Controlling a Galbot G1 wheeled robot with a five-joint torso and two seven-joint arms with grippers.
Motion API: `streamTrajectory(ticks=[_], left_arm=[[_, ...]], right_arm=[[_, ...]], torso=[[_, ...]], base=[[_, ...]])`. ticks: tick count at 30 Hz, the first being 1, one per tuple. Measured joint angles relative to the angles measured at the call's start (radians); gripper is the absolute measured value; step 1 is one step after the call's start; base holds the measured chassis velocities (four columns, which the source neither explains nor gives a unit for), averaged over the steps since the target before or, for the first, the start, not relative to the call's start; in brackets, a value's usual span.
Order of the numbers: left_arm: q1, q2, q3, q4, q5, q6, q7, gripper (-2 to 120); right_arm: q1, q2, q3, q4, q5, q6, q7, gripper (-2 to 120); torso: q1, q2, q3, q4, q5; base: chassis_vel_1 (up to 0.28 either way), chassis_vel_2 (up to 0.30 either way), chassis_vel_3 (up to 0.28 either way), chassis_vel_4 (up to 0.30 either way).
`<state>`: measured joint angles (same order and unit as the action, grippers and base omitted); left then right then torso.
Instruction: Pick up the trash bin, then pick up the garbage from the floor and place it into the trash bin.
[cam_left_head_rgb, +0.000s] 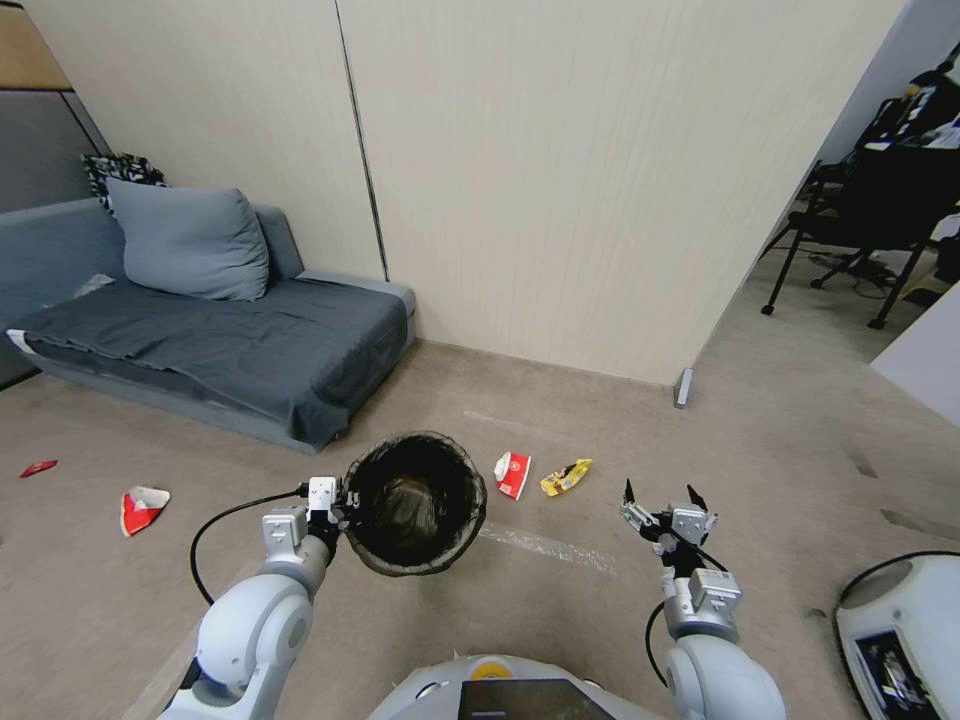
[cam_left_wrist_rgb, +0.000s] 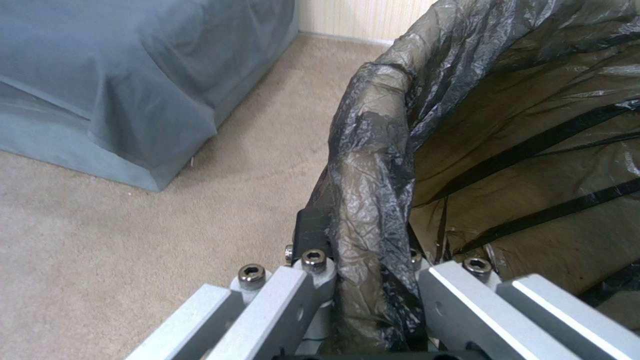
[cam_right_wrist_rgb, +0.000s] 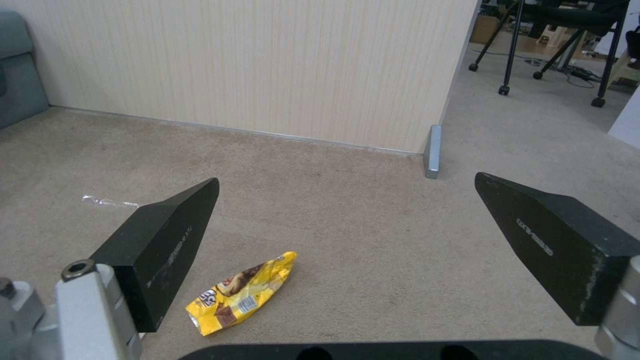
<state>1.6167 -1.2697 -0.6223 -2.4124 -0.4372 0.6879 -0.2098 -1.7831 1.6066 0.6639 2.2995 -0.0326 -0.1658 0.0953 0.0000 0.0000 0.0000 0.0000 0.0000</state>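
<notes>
Left gripper (cam_left_head_rgb: 340, 497): pinched tight on the trash bin (cam_left_head_rgb: 415, 502) rim, bin held up.
Right gripper (cam_left_head_rgb: 662, 503): wide open, holding nothing.
Yellow wrapper (cam_right_wrist_rgb: 241, 293): on the floor nearby.
Feel: probably light, crinkly, slippery; grab its puffy middle.

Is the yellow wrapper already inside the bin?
No, the yellow wrapper lies on the carpet beside the trash bin, in front of the open right gripper.

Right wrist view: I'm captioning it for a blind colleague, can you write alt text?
The right hand, its two black fingers spread wide, hovers above beige carpet with a crumpled yellow wrapper lying below near one finger. Behind stand a pale panelled wall and chair legs.
</notes>
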Motion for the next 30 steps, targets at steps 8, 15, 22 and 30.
streamTrajectory(ticks=[8, 15, 22, 30], left_arm=[[0.028, -0.030, -0.003, -0.033, 0.001, 0.000, -0.013, 1], [0.044, -0.040, -0.010, -0.046, 0.013, 0.000, -0.013, 1], [0.063, -0.057, -0.016, -0.039, 0.044, -0.004, -0.010, 1], [0.073, -0.059, -0.021, -0.039, 0.050, -0.006, -0.008, 1]], right_arm=[[0.009, -0.013, 0.008, 0.002, 0.017, -0.008, 0.000, 100], [0.013, -0.023, 0.012, 0.002, 0.020, -0.009, -0.004, 100], [0.015, -0.022, 0.011, 0.000, 0.019, -0.008, -0.007, 100], [0.016, -0.021, 0.011, -0.001, 0.019, -0.006, -0.007, 100]], torso=[[0.000, 0.000, 0.000, 0.0000, 0.0000], [0.000, 0.000, 0.000, 0.0000, 0.0000], [0.000, 0.000, 0.000, 0.0001, 0.0000], [0.000, 0.000, 0.000, 0.0001, 0.0000]], base=[[0.000, 0.000, 0.000, 0.000], [0.000, 0.000, 0.000, 0.000], [0.000, 0.000, 0.000, 0.000], [0.000, 0.000, 0.000, 0.000]])
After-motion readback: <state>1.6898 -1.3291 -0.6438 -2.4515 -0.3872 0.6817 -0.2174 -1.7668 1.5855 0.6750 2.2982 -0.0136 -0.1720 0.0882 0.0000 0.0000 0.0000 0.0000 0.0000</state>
